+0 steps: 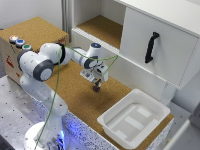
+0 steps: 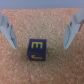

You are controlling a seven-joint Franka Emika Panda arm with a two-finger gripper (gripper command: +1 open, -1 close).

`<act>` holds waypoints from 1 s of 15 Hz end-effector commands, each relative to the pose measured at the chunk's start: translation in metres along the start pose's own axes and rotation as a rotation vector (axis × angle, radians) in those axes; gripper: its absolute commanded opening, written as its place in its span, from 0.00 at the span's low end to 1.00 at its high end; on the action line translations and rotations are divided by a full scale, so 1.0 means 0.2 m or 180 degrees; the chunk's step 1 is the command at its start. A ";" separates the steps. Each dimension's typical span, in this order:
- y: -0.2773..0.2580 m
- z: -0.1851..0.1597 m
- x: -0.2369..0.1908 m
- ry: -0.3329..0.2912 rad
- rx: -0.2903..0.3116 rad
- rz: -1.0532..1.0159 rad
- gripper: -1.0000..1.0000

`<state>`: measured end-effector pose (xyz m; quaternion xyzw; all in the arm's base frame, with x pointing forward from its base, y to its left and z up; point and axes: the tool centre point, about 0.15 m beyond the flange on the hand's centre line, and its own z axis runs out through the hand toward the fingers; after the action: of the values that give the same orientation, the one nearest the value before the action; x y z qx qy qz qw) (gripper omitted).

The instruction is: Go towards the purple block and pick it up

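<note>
The purple block [image 2: 37, 50] is a small dark purple cube with a yellow letter on its faces; it lies on the cork surface and shows in the wrist view between my two fingers. My gripper [image 2: 39, 31] is open, with one finger [image 2: 8, 31] on each side of the block and clear gaps to it. In the exterior view the gripper [image 1: 96, 88] hangs low over the cork board [image 1: 75, 95], and a dark spot under its fingertips may be the block; it is mostly hidden there.
A white plastic tray [image 1: 134, 118] stands on the cork board to the exterior view's right of the gripper. A white cabinet with a black handle [image 1: 151, 47] rises behind. A box with coloured buttons [image 1: 19, 42] stands at the exterior view's left.
</note>
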<state>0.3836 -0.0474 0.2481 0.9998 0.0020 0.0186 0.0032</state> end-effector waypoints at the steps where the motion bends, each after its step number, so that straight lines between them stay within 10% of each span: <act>1: 0.06 0.23 0.08 -0.0143 0.0300 -0.0085 1.00; 7: -0.13 0.22 0.13 -0.0068 0.0121 -0.0269 1.00; 8: -0.15 0.21 0.13 -0.0040 0.0076 -0.0264 0.00; 15: -0.14 0.22 0.07 -0.0042 0.0062 -0.0108 0.00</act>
<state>0.3986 -0.0230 0.2125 0.9990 0.0387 0.0140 -0.0198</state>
